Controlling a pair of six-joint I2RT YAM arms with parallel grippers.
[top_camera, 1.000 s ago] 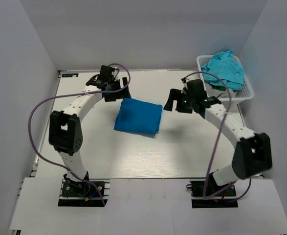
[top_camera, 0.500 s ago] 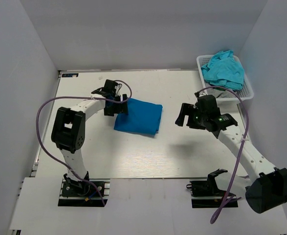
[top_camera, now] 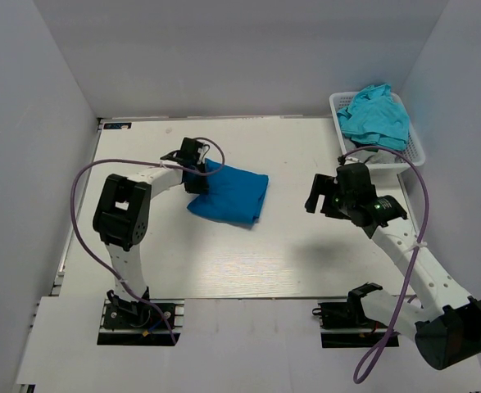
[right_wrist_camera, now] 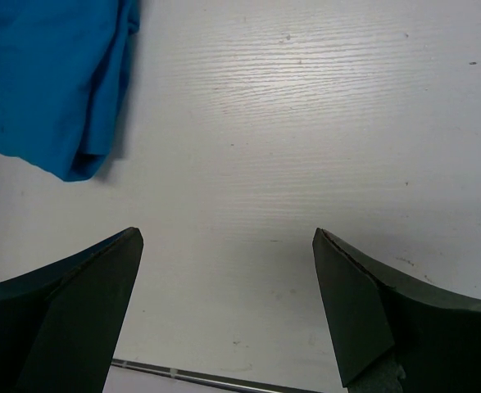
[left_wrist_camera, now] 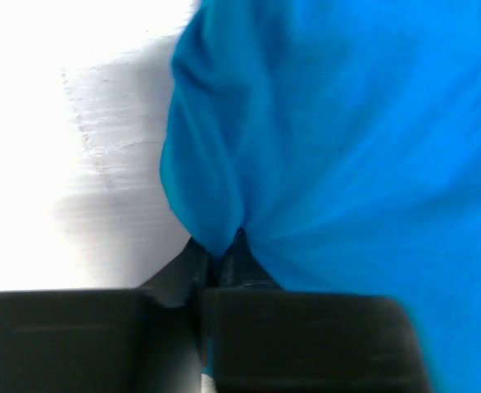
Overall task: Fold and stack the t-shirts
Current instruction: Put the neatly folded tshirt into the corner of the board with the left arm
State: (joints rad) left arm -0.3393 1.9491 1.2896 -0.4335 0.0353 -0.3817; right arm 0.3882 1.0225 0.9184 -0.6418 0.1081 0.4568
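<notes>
**A:** Where is the blue t-shirt (top_camera: 232, 195), and what has hold of it?

**B:** It lies folded in a rough rectangle on the desk (top_camera: 224, 262), left of centre. The left tool (top_camera: 197, 175) is closed narrow on its left edge. The wrist view shows cloth bunched into a small peak between the jaws.

**A:** How do you expect it to handle?

**B:** I'd judge it light, soft and limp, with no stiffness at all. Pulled by 1 pinch, the layers will probably drag and slide over each other, so the fold could come apart. The cotton should not slip out of the jaws, and nothing here is fragile.

**A:** So where should it be taken?

**B:** At a folded edge or a corner, catching every layer, as the left tool seems to have done. A second hold on the opposite edge would keep it flat.

**A:** And the right tool (right_wrist_camera: 228, 233)?

**B:** Its jaws are spread wide and hold nothing. It hangs over bare desk, right of the shirt and apart from it.

**A:** Any containers?

**B:** Just 1, a white lattice basket (top_camera: 419, 147) at the far right corner. The teal t-shirts (top_camera: 375, 115) are heaped in it, crumpled and rising above the rim. I cannot tell how many there are.
</notes>
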